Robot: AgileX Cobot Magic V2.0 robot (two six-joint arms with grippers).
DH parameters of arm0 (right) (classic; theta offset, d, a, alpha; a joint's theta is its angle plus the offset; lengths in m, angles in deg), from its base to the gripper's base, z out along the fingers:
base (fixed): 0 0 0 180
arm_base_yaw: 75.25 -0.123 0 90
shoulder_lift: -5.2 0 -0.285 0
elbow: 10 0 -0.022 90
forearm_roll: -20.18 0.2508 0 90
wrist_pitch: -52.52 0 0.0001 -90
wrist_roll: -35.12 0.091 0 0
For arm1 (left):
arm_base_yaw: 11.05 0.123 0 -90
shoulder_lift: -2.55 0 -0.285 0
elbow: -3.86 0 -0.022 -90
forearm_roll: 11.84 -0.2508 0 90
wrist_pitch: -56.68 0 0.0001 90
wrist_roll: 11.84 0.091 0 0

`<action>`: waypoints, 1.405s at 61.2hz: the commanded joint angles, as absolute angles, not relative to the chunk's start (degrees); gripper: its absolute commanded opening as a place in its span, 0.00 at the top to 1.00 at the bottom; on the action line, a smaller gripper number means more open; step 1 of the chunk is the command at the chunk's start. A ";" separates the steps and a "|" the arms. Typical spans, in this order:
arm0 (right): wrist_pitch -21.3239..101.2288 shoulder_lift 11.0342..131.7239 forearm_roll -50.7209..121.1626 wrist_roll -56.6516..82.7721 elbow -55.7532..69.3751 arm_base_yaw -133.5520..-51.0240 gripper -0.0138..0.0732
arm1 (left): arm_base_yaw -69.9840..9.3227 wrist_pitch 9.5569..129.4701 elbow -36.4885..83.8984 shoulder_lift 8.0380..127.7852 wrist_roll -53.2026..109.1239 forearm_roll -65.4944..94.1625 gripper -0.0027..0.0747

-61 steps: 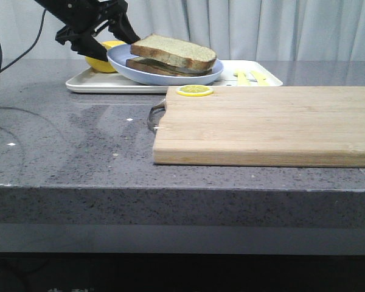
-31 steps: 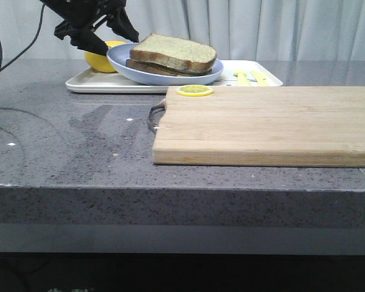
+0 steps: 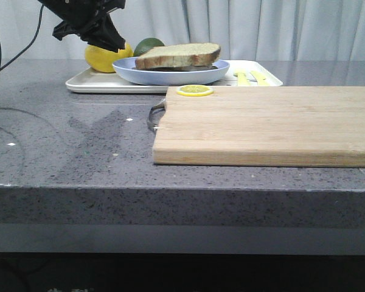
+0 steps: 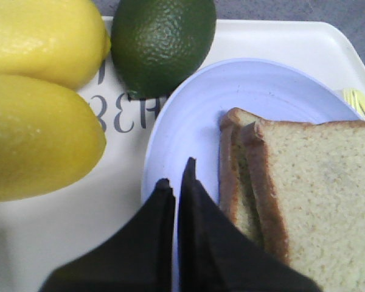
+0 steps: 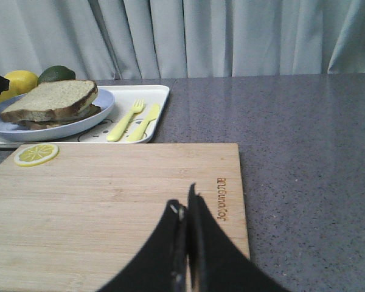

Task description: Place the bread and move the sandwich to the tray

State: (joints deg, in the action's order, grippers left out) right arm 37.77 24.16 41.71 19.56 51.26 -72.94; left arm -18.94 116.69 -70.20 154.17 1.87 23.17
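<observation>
Sandwich (image 3: 178, 56) resting on the pale blue plate (image 3: 170, 74), top slice of bread (image 4: 319, 201) covering the lower slice, filling not visible; plate sitting flat on the white tray (image 3: 97, 83) at the far side of the grey table (image 3: 67, 146). On the same tray, two lemons (image 4: 36, 97) and a lime (image 4: 161, 42) beside the plate, plus a yellow plastic fork (image 5: 125, 120) and knife (image 5: 143, 122) on the other side. Left gripper (image 4: 175, 182) above the plate rim next to the bread crust, fingers pressed together, holding nothing. Near the tray, a wooden cutting board (image 3: 267, 125) with a lemon slice (image 3: 194, 90) on its far corner. Right gripper (image 5: 186, 210) held back off the board, clenched and empty.
</observation>
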 commanded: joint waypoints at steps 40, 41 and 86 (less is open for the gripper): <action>42.00 24.47 41.84 19.09 49.73 -72.77 0.91 | -16.91 128.65 -92.46 149.34 -6.79 26.21 0.99; 42.00 24.47 41.84 19.09 49.73 -72.77 0.91 | -16.91 128.65 -93.15 149.34 -7.25 26.21 0.99; 41.94 24.47 41.84 19.09 49.73 -72.77 0.91 | -28.28 128.65 -64.42 128.74 -9.00 4.38 0.99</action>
State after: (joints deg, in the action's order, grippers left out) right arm 37.77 24.16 41.71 19.56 51.26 -72.94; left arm -27.75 129.55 -69.31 135.56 -8.37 5.30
